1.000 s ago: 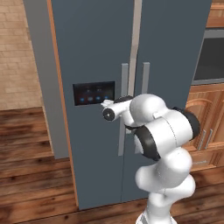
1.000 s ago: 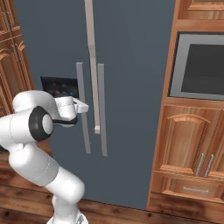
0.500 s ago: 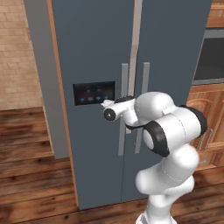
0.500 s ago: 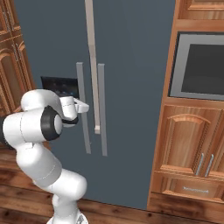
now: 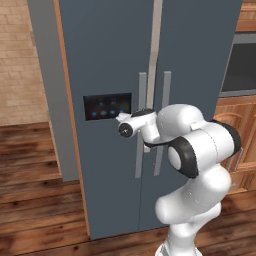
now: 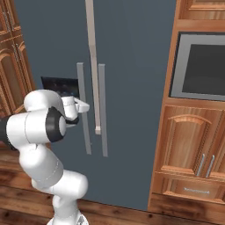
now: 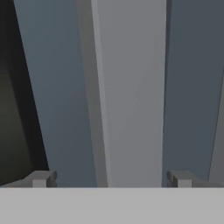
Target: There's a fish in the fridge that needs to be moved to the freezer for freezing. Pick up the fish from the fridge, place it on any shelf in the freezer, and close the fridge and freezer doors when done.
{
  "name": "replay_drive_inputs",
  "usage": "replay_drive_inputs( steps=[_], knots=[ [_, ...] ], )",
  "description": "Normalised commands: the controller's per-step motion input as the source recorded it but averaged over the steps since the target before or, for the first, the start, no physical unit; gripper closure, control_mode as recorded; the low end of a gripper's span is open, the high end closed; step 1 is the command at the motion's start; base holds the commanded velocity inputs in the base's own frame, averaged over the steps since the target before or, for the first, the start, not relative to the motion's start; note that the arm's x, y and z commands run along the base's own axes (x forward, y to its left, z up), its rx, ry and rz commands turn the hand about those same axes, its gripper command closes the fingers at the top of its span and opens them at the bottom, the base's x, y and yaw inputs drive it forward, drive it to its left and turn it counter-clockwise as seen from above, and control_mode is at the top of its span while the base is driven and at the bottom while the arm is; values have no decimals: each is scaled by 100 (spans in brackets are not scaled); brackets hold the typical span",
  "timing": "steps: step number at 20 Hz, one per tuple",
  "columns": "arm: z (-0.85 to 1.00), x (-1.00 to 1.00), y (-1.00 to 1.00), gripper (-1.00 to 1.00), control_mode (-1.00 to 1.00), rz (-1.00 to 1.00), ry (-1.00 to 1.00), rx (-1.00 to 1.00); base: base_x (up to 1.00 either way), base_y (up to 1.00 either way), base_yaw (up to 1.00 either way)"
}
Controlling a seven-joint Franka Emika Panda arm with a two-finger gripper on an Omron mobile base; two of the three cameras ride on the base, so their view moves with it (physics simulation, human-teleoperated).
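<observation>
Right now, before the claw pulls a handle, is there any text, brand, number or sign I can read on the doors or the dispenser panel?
None readable.
Black panel on the freezer door: small blue lights or icons, too small and blurred to read as words or numbers.
Fridge door, bar handles and built-in oven: no lettering or brand mark visible.
</observation>
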Motion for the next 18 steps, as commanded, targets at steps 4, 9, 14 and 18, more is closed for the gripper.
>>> replay_drive_inputs(
  steps=[4,9,14,18],
  knots=[
    [32,16,0,-100,-100,0,0,0,0,0,0],
    [50,8,-9,-100,-100,0,-4,0,0,0,0],
    [53,-1,-48,-100,-100,0,-8,0,0,0,0],
    [66,-19,-47,-100,-100,0,-16,0,0,0,0]
  ],
)
